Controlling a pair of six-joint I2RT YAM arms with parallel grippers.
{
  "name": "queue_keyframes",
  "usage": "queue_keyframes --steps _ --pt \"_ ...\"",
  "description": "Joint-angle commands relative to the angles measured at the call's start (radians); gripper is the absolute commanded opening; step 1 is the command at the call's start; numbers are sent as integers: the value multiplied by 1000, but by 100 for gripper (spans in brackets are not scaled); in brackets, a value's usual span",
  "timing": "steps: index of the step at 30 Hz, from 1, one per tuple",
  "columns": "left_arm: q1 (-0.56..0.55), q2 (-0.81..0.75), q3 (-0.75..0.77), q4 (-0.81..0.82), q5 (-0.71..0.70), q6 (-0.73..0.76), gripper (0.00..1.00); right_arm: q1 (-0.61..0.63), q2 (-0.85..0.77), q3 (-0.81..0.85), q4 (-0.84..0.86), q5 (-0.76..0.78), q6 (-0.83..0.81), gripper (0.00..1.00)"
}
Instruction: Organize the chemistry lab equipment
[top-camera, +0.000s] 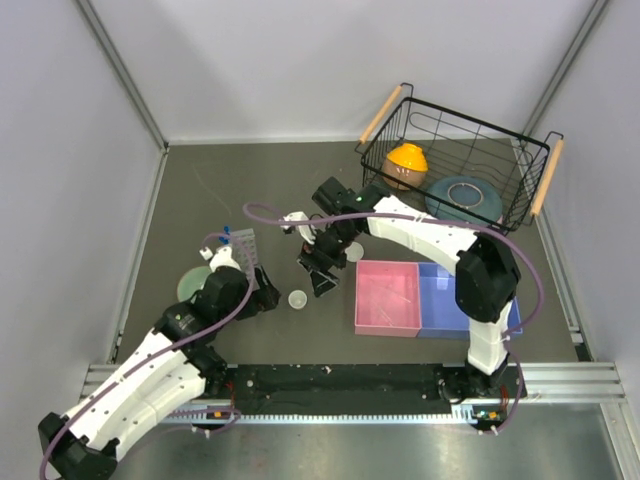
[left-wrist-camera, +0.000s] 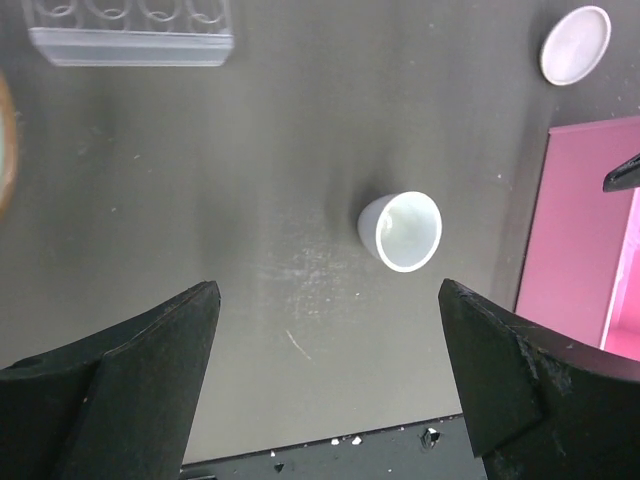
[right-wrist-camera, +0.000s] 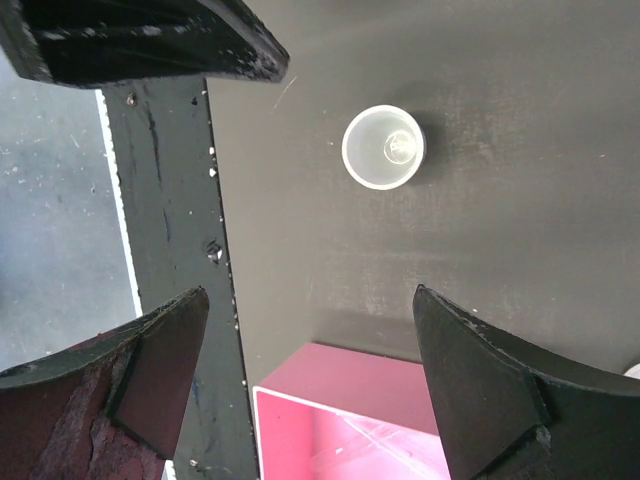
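A small round white cup (top-camera: 297, 299) stands upright on the dark table between my two grippers. My left gripper (left-wrist-camera: 328, 295) is open just left of it, with nothing between its fingers. My right gripper (right-wrist-camera: 310, 295) hangs open above the table, near the pink tray's corner, also holding nothing. A white dish (top-camera: 353, 252) lies further back. The clear tube rack (top-camera: 246, 252) stands at the left with blue-capped tubes (top-camera: 228, 233). A thin clear pipette (right-wrist-camera: 400, 440) lies in the pink tray.
A pink tray (top-camera: 388, 297) and a blue tray (top-camera: 447, 303) sit side by side right of the cup. A black wire basket (top-camera: 455, 165) at the back right holds an orange bowl (top-camera: 406, 160) and a teal plate (top-camera: 464, 195). A pale green bowl (top-camera: 192, 283) lies left of my left arm.
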Motion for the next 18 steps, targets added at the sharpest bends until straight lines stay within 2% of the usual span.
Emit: queue_keyframes --steps 1,18 --pt "5 -40 48 -95 -108 -62 96 24 9 -1 39 35 28 84" --pt "5 -225 100 -218 -244 -121 95 70 60 2 76 136 82 81"
